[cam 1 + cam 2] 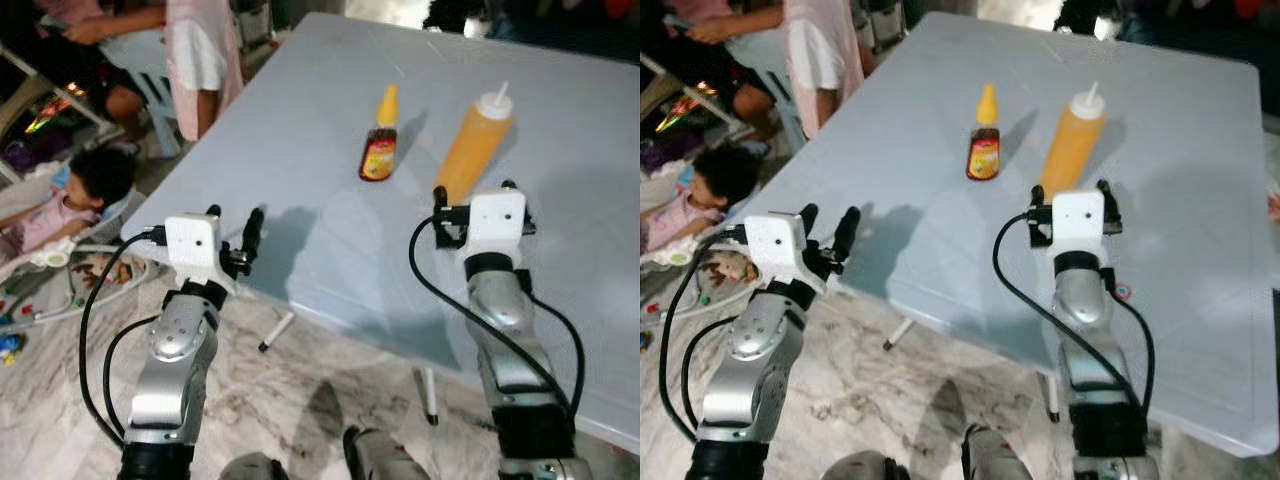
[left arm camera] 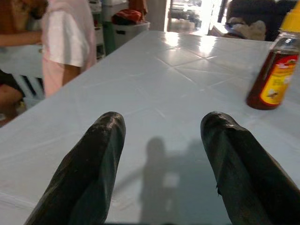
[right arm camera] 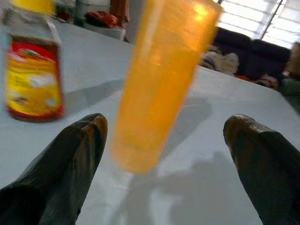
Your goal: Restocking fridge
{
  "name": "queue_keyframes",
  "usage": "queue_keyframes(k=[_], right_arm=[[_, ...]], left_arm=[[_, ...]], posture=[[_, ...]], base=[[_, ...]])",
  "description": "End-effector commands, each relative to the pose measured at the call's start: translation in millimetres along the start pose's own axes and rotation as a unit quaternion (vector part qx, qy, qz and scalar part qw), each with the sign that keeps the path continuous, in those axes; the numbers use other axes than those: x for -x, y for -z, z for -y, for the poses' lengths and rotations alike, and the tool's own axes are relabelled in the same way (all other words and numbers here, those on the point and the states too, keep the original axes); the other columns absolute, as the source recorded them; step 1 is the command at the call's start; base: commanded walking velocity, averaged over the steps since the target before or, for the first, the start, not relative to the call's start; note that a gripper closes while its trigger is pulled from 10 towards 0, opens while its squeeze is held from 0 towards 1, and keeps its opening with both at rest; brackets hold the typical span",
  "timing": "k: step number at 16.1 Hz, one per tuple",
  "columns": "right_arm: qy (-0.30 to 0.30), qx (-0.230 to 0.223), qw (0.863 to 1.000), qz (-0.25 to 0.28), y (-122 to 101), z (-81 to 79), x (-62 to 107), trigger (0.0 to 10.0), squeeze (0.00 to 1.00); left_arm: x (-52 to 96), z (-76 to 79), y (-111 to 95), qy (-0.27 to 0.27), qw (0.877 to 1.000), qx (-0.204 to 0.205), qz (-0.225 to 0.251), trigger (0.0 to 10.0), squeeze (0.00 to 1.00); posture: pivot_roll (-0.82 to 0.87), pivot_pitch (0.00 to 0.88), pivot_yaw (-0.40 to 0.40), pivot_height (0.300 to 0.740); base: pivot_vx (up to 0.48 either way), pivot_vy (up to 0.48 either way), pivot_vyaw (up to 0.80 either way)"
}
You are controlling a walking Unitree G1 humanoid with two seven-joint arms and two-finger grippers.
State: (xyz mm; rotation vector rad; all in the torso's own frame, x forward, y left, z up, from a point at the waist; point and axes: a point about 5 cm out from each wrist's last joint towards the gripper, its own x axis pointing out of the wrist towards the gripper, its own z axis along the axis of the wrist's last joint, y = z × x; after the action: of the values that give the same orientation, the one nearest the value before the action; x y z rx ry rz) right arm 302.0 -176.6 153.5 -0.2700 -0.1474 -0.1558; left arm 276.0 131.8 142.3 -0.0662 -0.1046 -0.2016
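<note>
An orange squeeze bottle [image 1: 475,145] with a white nozzle cap stands upright on the pale blue table [image 1: 300,140]. To its left stands a small dark sauce bottle [image 1: 380,142] with a yellow cap and a red-yellow label. My right gripper [image 1: 473,190] is open just in front of the squeeze bottle [image 3: 159,84], whose base sits ahead of the gap between the two fingers, nearer one finger than the other; I cannot tell if they touch it. My left gripper [image 1: 235,225] is open and empty at the table's near left edge, with the sauce bottle [image 2: 274,70] farther ahead.
A person in a pink apron [image 1: 200,60] stands at the table's far left corner. A child [image 1: 70,200] lies in a baby seat at the left. Marble floor [image 1: 300,390] and thin table legs [image 1: 428,395] lie below the near edge.
</note>
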Motion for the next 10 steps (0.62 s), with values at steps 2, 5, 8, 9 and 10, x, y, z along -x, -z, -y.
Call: queue_keyframes(k=[2,5,8,9,10], right_arm=[[0.001,0.004,1.0,0.015,-4.5,-1.3,1.0,10.0,0.0],[-0.005,0.007,0.999,0.034,-11.2,-3.4,0.8,10.0,0.0],[-0.011,0.003,0.999,0.041,-13.8,-1.5,-3.2,10.0,0.0],[-0.015,0.001,0.999,0.044,-15.3,-1.0,-5.8,10.0,0.0],[-0.018,-0.005,0.999,0.046,-16.5,-0.1,-8.6,10.0,0.0]], left_arm=[[1.5,-0.5,0.1,0.004,1.0,-0.003,-0.003,10.0,0.0],[0.1,0.3,-0.7,0.008,1.0,-0.003,-0.002,10.0,0.0],[-0.3,1.8,-0.8,0.011,1.0,-0.002,-0.001,10.0,0.0],[-0.6,1.4,-1.0,0.011,1.0,-0.003,-0.001,10.0,0.0],[-0.7,1.2,-1.2,0.01,1.0,-0.003,-0.001,10.0,0.0]], posture=[[-0.05,0.109,0.051,0.74],[-0.05,0.11,0.056,0.74],[-0.05,0.11,0.057,0.74],[-0.05,0.111,0.059,0.74],[-0.05,0.112,0.061,0.74]], base=[[0.0,0.0,-0.73],[0.0,0.0,-0.24],[0.0,0.0,0.0],[0.0,0.0,0.0],[0.0,0.0,0.0]])
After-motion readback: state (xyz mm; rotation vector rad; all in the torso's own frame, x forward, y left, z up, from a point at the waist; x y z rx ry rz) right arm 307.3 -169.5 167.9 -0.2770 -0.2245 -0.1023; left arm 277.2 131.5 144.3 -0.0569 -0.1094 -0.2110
